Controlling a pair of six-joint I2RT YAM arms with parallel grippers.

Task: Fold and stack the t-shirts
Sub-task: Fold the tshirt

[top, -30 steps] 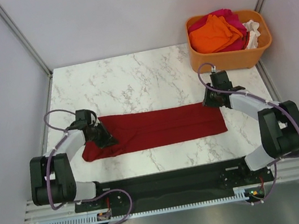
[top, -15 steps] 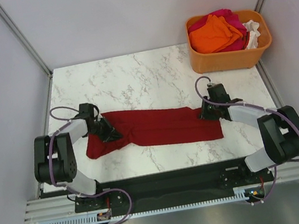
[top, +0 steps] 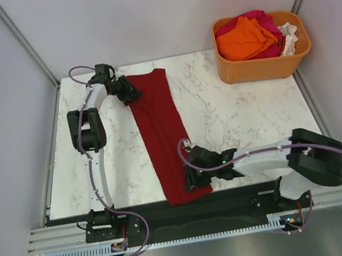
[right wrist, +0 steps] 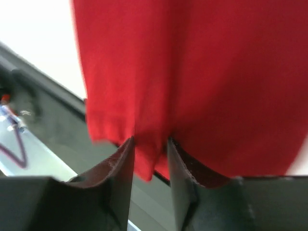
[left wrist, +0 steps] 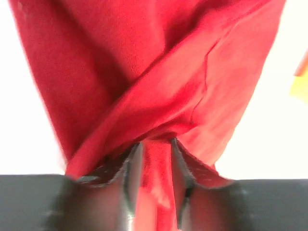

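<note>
The dark red t-shirt point(top: 161, 129) lies as a long folded strip from the table's far left to its near edge at the middle. My left gripper point(top: 130, 90) is at the strip's far end. In the left wrist view that gripper point(left wrist: 155, 144) is opening around a bunched fold of the red cloth point(left wrist: 159, 72). My right gripper point(top: 191, 178) is at the near end. In the right wrist view it point(right wrist: 150, 142) is opening around the hem of the red cloth point(right wrist: 216, 72) over the table's front edge. The orange t-shirt point(top: 245, 38), magenta-pink one point(top: 251, 19) and white one point(top: 290, 36) are heaped in the tub.
An orange plastic tub point(top: 259, 68) stands at the far right corner of the marble table point(top: 241, 116). White walls close in the left, right and back sides. The black base rail point(top: 235, 196) runs along the near edge, right under my right gripper.
The red shirt has swung from lying across the table to running far-to-near. My left gripper went to the far left corner and my right gripper came to the near edge, both with the cloth.
</note>
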